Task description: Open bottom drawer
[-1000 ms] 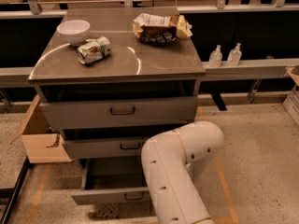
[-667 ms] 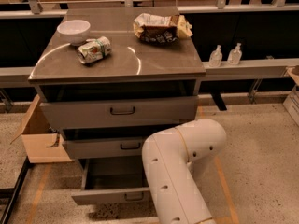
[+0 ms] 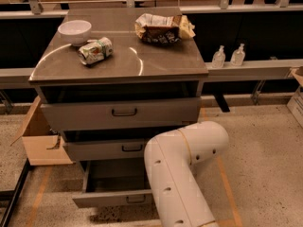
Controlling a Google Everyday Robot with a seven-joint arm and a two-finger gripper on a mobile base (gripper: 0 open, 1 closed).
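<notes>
The bottom drawer (image 3: 110, 198) is the lowest, slimmest grey front, with a small black loop handle (image 3: 136, 199). It stands pulled out toward me, its dark inside showing. The mid-sized drawer (image 3: 109, 149) and the tallest top drawer (image 3: 120, 112) sit above it, each slightly out. My white arm (image 3: 182, 167) bends across the lower right of the cabinet. The gripper is hidden behind the arm and out of view.
On the cabinet top (image 3: 142, 63) are a white bowl (image 3: 75, 31), a crushed can (image 3: 95, 50) and a chip bag (image 3: 163, 28). A cardboard box (image 3: 40, 136) stands at the left. Two small bottles (image 3: 228, 56) stand on a shelf at the right.
The arm elbow has shifted slightly to the right. The drawers look unchanged.
</notes>
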